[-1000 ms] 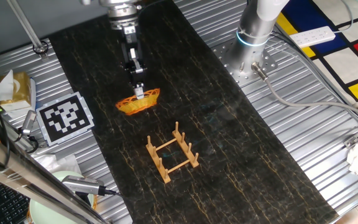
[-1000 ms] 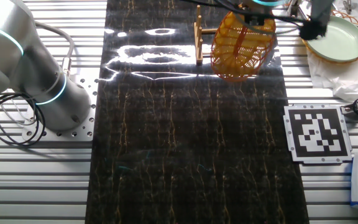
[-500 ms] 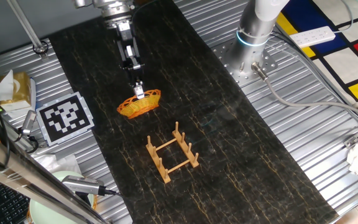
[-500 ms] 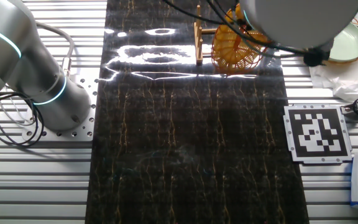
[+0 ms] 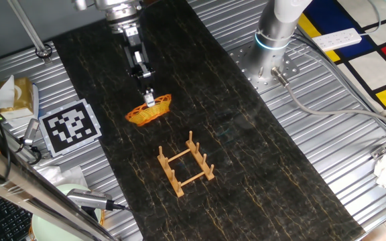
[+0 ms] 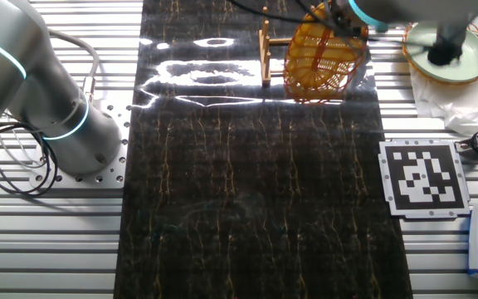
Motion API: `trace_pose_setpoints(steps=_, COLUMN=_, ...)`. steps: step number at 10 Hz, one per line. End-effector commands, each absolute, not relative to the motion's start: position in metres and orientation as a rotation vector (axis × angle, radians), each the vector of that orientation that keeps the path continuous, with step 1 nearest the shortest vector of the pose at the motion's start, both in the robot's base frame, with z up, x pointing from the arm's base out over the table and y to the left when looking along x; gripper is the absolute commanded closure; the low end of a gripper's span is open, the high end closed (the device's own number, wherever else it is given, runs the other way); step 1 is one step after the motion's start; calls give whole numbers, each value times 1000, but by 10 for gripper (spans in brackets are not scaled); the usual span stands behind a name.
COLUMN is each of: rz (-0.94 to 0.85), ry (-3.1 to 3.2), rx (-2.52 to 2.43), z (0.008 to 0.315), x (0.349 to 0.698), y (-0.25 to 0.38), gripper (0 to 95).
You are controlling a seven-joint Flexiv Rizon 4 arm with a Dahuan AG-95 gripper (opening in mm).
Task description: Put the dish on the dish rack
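Since 0.5 s ago the gripper has stayed in place, and the dish (image 5: 149, 111) has stayed w/ it: it sits about as far from the dish rack (image 5: 185, 165) as before, and in the other fixed view the big blurred arm body that covered the top right has pulled back, leaving the pale green plate (image 6: 448, 51) mostly visible again.

Jaws (image 5: 149, 99) are narrow, pinched on the dish rim, fingers pointing down from the black wrist section above. Dish hangs tilted, rim edge up at the jaws, lattice bowl facing partly sideways; in the other fixed view its woven orange-yellow lattice (image 6: 322, 58) shows nearly face-on. Its low edge is clear of the desk.

Rack stands upright on the dark marble-look desk top (image 5: 246, 161), near the dish but apart from it, pegs up along two sides, nothing in it. In the other fixed view only one wooden upright (image 6: 265, 54) shows, just beside the dish.

Further out: arm base (image 5: 273, 40) on the ribbed metal surface at desk's side, cables running from it. Black-white marker tag (image 5: 70, 127) on the other side of the dark top. Yellow-ish box (image 5: 20, 94) w/ white tissue beyond the tag.
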State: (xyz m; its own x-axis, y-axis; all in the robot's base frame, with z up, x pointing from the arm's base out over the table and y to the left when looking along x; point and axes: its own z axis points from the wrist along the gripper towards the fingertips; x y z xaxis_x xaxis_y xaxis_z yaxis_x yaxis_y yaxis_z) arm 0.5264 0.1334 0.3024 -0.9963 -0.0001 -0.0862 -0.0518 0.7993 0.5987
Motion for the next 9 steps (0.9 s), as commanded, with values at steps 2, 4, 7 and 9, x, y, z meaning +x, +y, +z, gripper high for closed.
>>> trace_pose_setpoints(steps=2, rz=937, ry=2889, rx=-49, z=302, x=525, y=133, gripper=950)
trace_pose_setpoints(steps=4, rz=871, ry=2909, rx=-65, z=302, x=525, y=133, gripper=950)
trace_pose_setpoints(steps=7, rz=615, ry=2996, rx=-217, z=302, x=525, y=133, gripper=950)
trace_pose_setpoints(steps=9, rz=531, ry=2986, rx=-334, z=302, x=525, y=133, gripper=950)
